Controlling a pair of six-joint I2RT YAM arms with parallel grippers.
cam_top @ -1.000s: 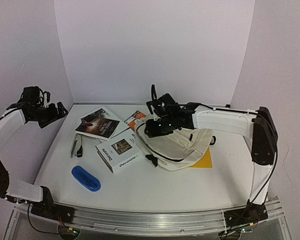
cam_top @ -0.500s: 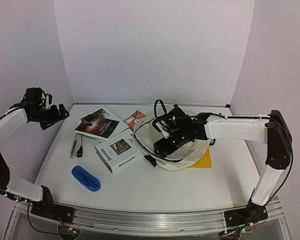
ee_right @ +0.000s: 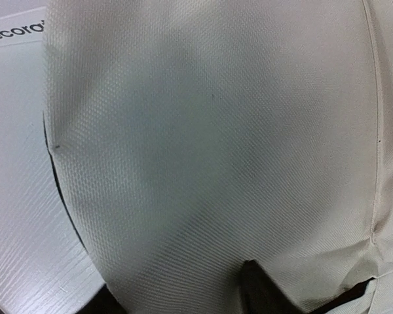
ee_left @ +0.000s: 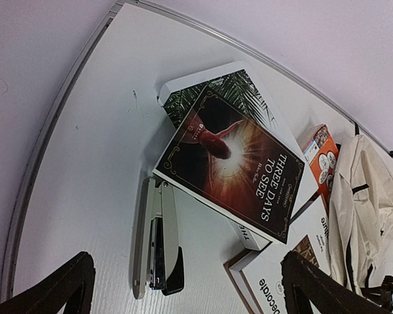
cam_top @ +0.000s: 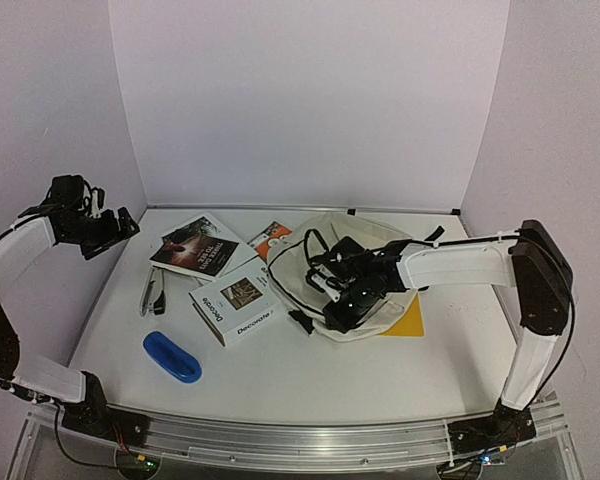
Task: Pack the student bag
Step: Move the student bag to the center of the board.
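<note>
The student bag (cam_top: 365, 228) lay slumped on the tabletop (cam_top: 280, 370) beside the books (cam_top: 195, 245). Light and floppy, I judged, and best taken by a strap. The right fingers (ee_right: 255, 291) were part-spread against its cloth, and I couldn't tell whether they gripped it. The left fingers (ee_left: 65, 288) gaped wide, empty.

Both arms are the same build: left arm (cam_top: 20, 250) and right arm (cam_top: 460, 265) have white moulded shells over the long links, black motor housings at the joints and thin black cables alongside. The wrists, left gripper (cam_top: 120, 224) and right gripper (cam_top: 340, 312) are all black two-finger units, with small white spots on the right wrist. Black base blocks sit on a ribbed aluminium rail (cam_top: 300, 440).
</note>
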